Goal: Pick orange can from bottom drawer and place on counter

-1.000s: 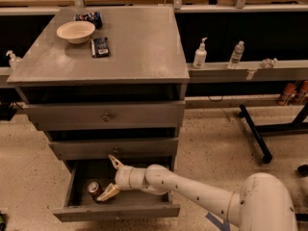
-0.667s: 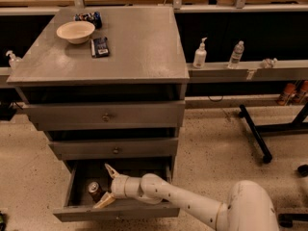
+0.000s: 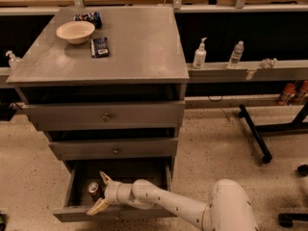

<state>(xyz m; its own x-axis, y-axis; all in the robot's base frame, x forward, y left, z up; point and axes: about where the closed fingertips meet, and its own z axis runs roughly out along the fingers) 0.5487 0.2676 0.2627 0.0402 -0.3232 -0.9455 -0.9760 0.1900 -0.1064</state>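
Note:
The bottom drawer (image 3: 72,214) of the grey cabinet is pulled open. The orange can (image 3: 93,190) stands upright at its left side, silver lid up. My gripper (image 3: 99,192) reaches into the drawer from the right and is open, one cream finger (image 3: 104,178) behind the can and the other (image 3: 97,207) in front of it, straddling the can. I cannot tell whether either finger touches it. The counter (image 3: 139,47) is the flat grey top of the cabinet, well above the gripper.
On the counter stand a cream bowl (image 3: 75,32), a dark blue packet (image 3: 100,46) and a dark object (image 3: 88,18) at the back. Two shallower drawers (image 3: 106,115) above are partly open. A shelf (image 3: 245,70) to the right holds bottles. A black stand leg (image 3: 254,134) lies on the floor.
My gripper has moved left inside the drawer, from beside the can to straddling it. The can has not moved.

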